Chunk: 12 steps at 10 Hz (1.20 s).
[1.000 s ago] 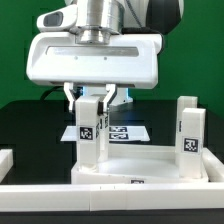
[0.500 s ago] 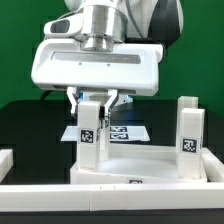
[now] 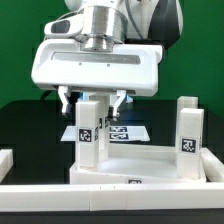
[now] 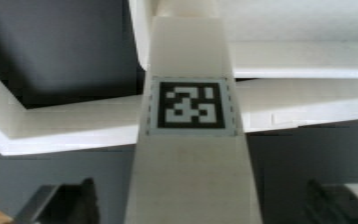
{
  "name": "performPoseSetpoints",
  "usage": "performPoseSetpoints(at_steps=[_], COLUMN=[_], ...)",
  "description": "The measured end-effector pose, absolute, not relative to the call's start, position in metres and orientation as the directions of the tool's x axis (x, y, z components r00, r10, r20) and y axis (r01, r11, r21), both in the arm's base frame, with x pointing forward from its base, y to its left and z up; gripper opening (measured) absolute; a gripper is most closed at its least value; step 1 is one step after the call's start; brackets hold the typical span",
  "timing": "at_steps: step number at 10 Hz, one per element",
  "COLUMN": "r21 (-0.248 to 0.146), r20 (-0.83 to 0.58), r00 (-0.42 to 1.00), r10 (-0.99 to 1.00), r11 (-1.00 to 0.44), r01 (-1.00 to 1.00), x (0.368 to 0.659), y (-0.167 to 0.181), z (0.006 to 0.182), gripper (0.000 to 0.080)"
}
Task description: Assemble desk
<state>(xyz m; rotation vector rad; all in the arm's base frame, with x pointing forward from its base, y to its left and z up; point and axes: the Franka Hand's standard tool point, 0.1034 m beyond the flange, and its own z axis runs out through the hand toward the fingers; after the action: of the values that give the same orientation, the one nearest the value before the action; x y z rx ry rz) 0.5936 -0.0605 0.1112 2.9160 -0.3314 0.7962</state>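
The white desk slab (image 3: 150, 165) lies with its recessed side up near the front. Four white leg posts stand upright on it: two at the exterior view's left (image 3: 90, 132) and two at the right (image 3: 187, 128). My gripper (image 3: 93, 102) straddles the top of one of the left posts, jaws spread, with a gap between each finger (image 3: 68, 101) and the post. In the wrist view the post (image 4: 192, 105) runs up the middle with its tag showing, the dark fingers (image 4: 62, 202) stand clear on both sides, and the slab (image 4: 60, 130) lies below.
The marker board (image 3: 132, 132) lies flat on the black table behind the slab. A long low white border rail (image 3: 110, 200) runs along the front, and a short piece (image 3: 5, 160) shows at the exterior view's left edge.
The fingers were closed against one of the left posts and have now spread apart, letting it go. The post stays upright on the slab.
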Motion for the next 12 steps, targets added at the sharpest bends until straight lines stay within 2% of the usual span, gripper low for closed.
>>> performPoseSetpoints(at_steps=[5, 6, 8, 10, 11, 12], r21=[0.039, 0.032, -0.014, -0.055, -0.061, -0.068], r20=[0.512, 0.473, 0.375, 0.226, 0.204, 0.119], r00=[0.84, 0.86, 0.896, 0.94, 0.944, 0.958], r10=[-0.182, -0.192, -0.237, -0.258, -0.261, -0.262], r11=[-0.971, -0.972, -0.968, -0.966, -0.965, -0.964], r01=[-0.235, -0.234, -0.25, -0.252, -0.254, -0.255], x=[0.594, 0.591, 0.591, 0.589, 0.592, 0.588], y=[-0.06, -0.061, -0.066, -0.059, -0.058, -0.054], z=[0.111, 0.109, 0.122, 0.124, 0.125, 0.119], gripper=[0.0647, 0.0649, 0.0649, 0.0649, 0.0649, 0.0649])
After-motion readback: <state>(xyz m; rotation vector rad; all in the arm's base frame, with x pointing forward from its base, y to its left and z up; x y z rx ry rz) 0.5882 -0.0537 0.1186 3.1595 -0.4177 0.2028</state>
